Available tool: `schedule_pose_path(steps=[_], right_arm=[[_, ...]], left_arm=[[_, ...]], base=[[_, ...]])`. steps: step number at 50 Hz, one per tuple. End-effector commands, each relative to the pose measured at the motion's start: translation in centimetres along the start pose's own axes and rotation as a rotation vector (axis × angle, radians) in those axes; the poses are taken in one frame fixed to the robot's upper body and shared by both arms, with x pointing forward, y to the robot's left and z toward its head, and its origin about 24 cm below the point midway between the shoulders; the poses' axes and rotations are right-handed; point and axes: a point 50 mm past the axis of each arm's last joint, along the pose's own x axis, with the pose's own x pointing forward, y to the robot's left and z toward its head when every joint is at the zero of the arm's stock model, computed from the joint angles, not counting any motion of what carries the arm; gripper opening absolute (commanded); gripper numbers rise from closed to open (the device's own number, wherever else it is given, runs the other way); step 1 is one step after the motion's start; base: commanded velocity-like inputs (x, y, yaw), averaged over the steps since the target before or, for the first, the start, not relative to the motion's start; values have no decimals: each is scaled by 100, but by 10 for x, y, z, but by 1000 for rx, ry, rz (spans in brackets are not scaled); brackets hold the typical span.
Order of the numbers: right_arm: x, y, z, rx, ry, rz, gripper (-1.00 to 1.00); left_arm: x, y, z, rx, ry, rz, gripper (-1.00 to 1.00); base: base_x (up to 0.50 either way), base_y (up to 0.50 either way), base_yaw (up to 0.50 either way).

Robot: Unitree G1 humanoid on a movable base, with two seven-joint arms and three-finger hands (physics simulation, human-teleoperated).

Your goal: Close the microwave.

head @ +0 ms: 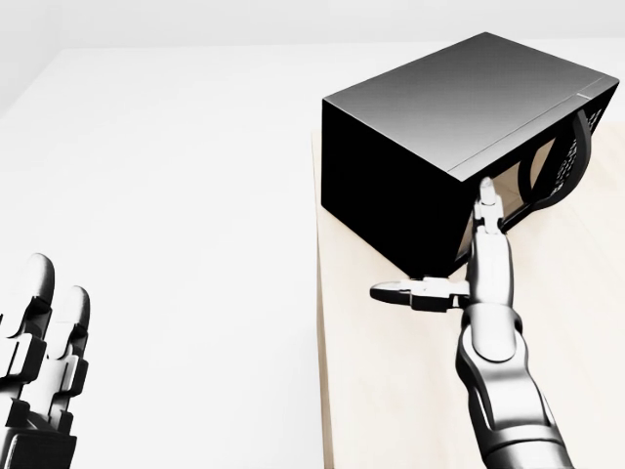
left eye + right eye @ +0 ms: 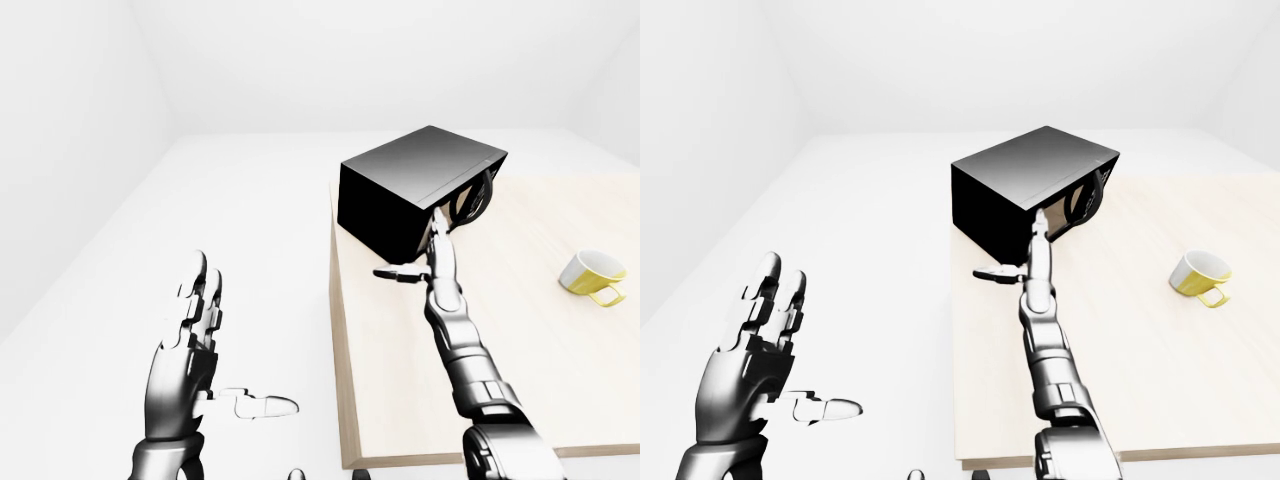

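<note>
A black microwave stands on the far-left corner of a light wooden table, turned at an angle. Its door, with a dark window and a curved handle, faces right and lies close to the body; I cannot tell whether a gap is left. My right hand is open. Its fingers are stretched straight and touch the front face at the door's near edge, with the thumb out to the left. My left hand is open and empty, raised at the lower left, off the table.
A yellow mug stands upright at the right of the table. The table's left edge runs just left of my right arm. White floor and white walls surround the table.
</note>
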Motion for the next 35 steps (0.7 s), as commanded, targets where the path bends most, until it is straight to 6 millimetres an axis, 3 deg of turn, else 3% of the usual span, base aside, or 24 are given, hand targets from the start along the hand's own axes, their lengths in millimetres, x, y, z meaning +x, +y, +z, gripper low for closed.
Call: schedule_pose_path(steps=[1,3,11,16,18,24,35], right_arm=[[-53,-12,25,27,-179,33,100],[-75,-21,28,20,-204,32,100],[-122,-36,31,68,-225,61,100],[-144,-41,35,94,-246,68,100],[-154,-42,45,85,-269,72,100],[-163,-39,50,78,-284,91,100],[-160,-37,47,76,-279,95,100]], left_arm=[[1,1,-1,0,1,3,100],[1,1,0,0,1,4,100],[1,2,0,1,0,9,100],[1,3,1,1,-2,11,100],[1,3,1,1,-2,11,100],[2,3,1,0,-1,12,100],[1,3,2,0,-1,11,100]], base=[[0,0,0],[0,0,0],[0,0,0],[0,0,0],[0,0,0],[0,0,0],[0,0,0]])
